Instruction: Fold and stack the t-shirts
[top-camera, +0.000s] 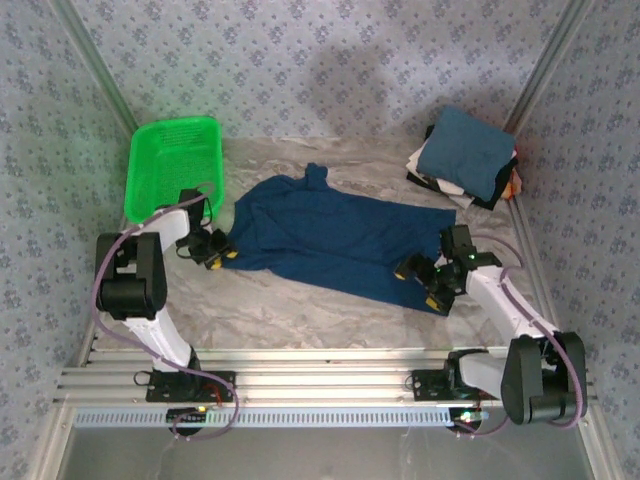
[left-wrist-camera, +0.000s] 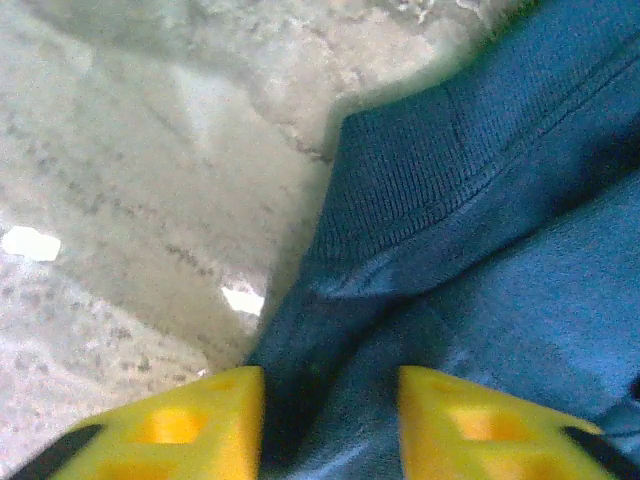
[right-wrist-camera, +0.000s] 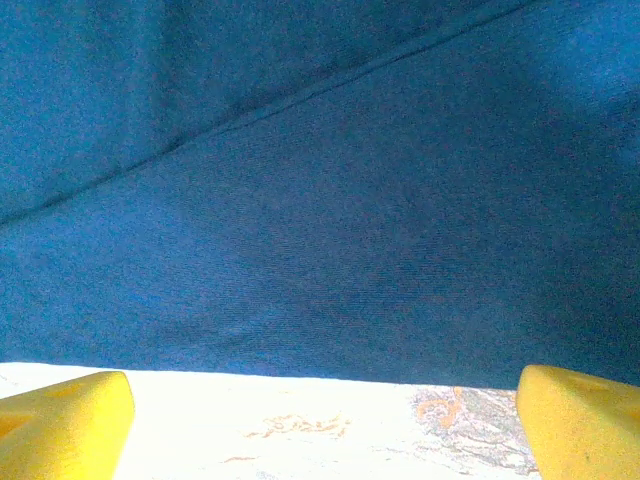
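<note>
here, dark blue t-shirt (top-camera: 330, 235) spread out, rumpled, ribbed stitched hem

table (top-camera: 290, 312) | navy t-shirt (top-camera: 340, 240) spread flat | folded stack (top-camera: 465, 160) | green basket (top-camera: 170, 165)

Two black-and-white arms (top-camera: 168, 335) with purple cables (top-camera: 97, 300) and yellow fingers (left-wrist-camera: 180, 425).
</note>
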